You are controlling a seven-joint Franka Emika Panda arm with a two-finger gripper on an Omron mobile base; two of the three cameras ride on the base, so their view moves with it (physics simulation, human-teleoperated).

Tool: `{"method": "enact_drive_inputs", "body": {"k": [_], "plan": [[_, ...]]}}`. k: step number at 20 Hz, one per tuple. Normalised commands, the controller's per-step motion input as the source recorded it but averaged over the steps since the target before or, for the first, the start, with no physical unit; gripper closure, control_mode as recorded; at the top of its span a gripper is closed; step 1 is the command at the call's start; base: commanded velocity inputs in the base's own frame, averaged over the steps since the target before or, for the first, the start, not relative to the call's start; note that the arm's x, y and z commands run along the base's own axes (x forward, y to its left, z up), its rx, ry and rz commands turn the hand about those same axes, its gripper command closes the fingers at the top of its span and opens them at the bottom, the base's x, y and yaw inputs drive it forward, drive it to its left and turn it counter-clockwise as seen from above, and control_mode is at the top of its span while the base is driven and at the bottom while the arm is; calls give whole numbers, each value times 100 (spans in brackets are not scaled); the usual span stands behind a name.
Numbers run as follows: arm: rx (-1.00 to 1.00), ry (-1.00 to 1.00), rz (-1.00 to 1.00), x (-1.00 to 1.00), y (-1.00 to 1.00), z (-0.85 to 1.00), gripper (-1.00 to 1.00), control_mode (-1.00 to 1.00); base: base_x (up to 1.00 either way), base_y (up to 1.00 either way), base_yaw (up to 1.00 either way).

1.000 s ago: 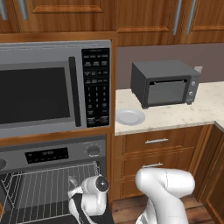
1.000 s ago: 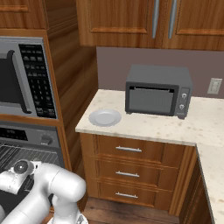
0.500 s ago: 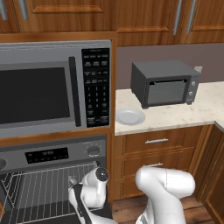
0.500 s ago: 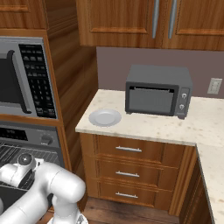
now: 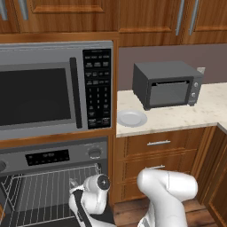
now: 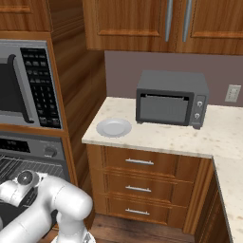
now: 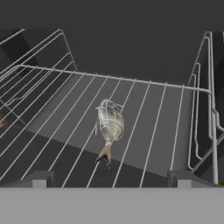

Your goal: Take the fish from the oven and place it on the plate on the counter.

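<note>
A: Fish (image 7: 109,126) on the wire rack (image 7: 144,113) inside the oven (image 5: 53,177), lying lengthwise in the hand view, tail toward the camera and head pointing into the dark cavity.

B: And the tool?

A: Tool (image 7: 109,179) spread wide, holding nothing. Its two dark fingertips (image 7: 37,178) sit at the bottom corners of the hand view, one on each side of the fish's tail, apart from it.

B: Anything in the way of it?

A: No other item lies on the rack bars between the tips and the fish. The rack's side guides (image 7: 205,109) rise at the right of the hand view, and more wires slope up at its left.

B: Where is the arm in the wider views?

A: The arm (image 5: 164,195) reaches low into the oven opening; its wrist is just in front of the rack in the left base view, under the silver control strip (image 5: 53,155) with its knob.

B: And the plate?

A: Plate (image 5: 131,118) lies bare on the beige worktop (image 5: 177,117), near its left end, beside the wooden wall that frames the microwave (image 5: 53,88). A dark toaster oven (image 5: 166,84) stands just to the plate's right, a little farther back. Drawers (image 6: 142,182) with bar handles sit under the worktop.
</note>
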Motion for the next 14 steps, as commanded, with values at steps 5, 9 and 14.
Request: {"method": "enact_drive_inputs", "body": {"k": [5, 9, 14], "plan": [[5, 1, -19, 12, 1, 0, -100, -100, 0, 0, 0], [0, 19, -23, 38, 2, 1, -100, -100, 0, 0, 0], [0, 9, -14, 23, 6, -5, -100, -100, 0, 0, 0]]}}
